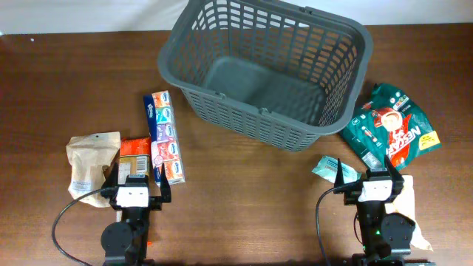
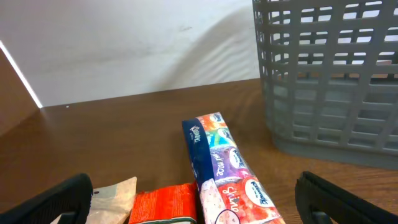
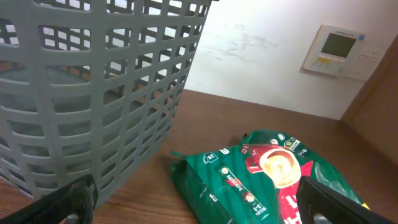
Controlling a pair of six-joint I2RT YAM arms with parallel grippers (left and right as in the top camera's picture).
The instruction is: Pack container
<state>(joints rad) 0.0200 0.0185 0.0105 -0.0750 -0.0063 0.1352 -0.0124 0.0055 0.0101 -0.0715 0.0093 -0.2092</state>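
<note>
The dark grey slotted basket (image 1: 266, 70) stands empty at the back middle of the table; it also shows in the left wrist view (image 2: 329, 74) and the right wrist view (image 3: 87, 87). My left gripper (image 1: 135, 186) is open and empty near the front left, just short of a long tissue packet (image 1: 165, 137) (image 2: 227, 171), an orange packet (image 1: 134, 154) (image 2: 165, 204) and a beige bag (image 1: 92, 159). My right gripper (image 1: 377, 179) is open and empty at the front right, near a green coffee bag (image 1: 390, 127) (image 3: 261, 177).
A small teal packet (image 1: 326, 168) lies left of the right gripper. A white packet (image 1: 408, 207) lies under the right arm. White wall with a thermostat (image 3: 336, 48) stands behind the table.
</note>
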